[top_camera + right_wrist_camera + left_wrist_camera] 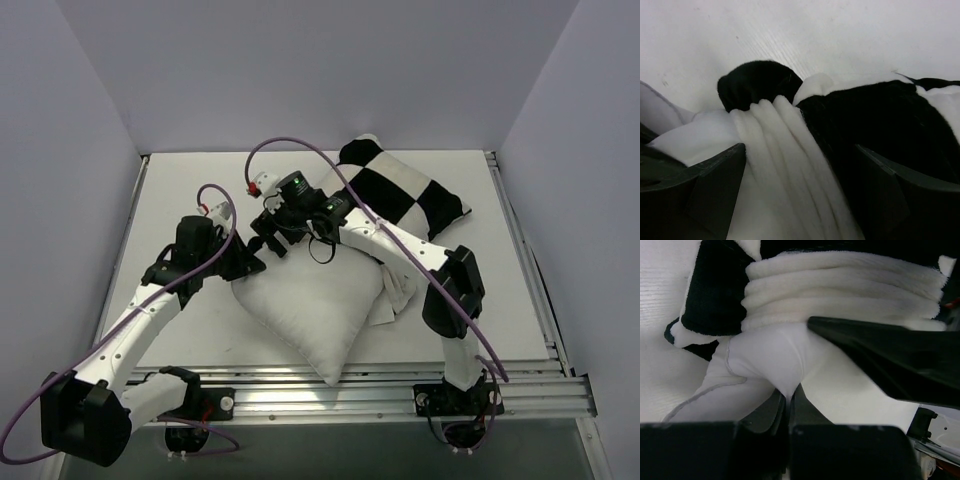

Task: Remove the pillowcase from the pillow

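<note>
The plain white pillow [315, 310] lies at the table's middle front, partly out of the black and white checked pillowcase [405, 195], which lies at the back right. My left gripper [250, 262] is shut on a pinch of the pillow's white fabric [785, 360] near its far left corner. My right gripper [275, 235] is closing around the bunched mouth of the pillowcase [790, 150]. The thick folds lie between the open fingers [715, 190]. The same folds [840, 290] show in the left wrist view, above a right finger [890, 360].
The white table [190, 180] has grey walls at the left, back and right. A metal rail [520, 385] runs along the front edge and the right side. A purple cable [300, 145] arcs above the right arm.
</note>
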Tool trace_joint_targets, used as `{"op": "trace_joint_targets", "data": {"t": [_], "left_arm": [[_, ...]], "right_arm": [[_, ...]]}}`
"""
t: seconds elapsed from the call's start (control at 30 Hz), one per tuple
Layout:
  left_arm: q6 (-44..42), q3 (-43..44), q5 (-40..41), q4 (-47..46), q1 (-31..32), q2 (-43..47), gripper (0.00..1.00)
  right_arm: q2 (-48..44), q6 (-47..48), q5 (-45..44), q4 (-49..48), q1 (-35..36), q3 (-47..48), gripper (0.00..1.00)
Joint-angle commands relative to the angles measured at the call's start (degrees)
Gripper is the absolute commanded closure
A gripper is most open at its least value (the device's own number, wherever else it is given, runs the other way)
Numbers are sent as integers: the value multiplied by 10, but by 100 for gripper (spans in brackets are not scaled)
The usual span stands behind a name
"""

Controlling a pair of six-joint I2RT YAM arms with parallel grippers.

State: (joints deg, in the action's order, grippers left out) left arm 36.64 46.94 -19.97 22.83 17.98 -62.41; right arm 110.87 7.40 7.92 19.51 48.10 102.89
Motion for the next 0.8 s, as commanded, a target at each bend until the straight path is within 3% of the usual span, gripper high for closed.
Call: {"op": "trace_joint_targets", "data": {"t": [0.0,0.1,0.17,0.2,0.23,0.33,0.4,0.57,0.77], "left_arm": [[-3,0,-14,-28,7,12,98],[-4,1,-10,-23,7,16,98],[-7,2,-4,-12,7,26,98],[-8,2,-1,-9,7,29,98],[-10,3,3,4,7,40,98],[-18,7,10,38,7,67,98],[-25,10,21,70,6,94,98],[-26,20,43,140,3,156,98],[-35,94,88,252,1,232,98]], "right_arm": [[21,31,-23,49,3,21,18],[29,31,-44,49,2,-3,24],[32,31,-69,50,-2,-15,39],[34,24,-103,47,-6,-27,48],[34,18,-113,44,-19,-31,67],[24,-3,-113,27,-63,-50,94],[15,-20,-112,19,-90,-53,100],[0,-64,-171,12,-163,-42,100],[-29,-155,-240,11,-296,-16,100]]}}
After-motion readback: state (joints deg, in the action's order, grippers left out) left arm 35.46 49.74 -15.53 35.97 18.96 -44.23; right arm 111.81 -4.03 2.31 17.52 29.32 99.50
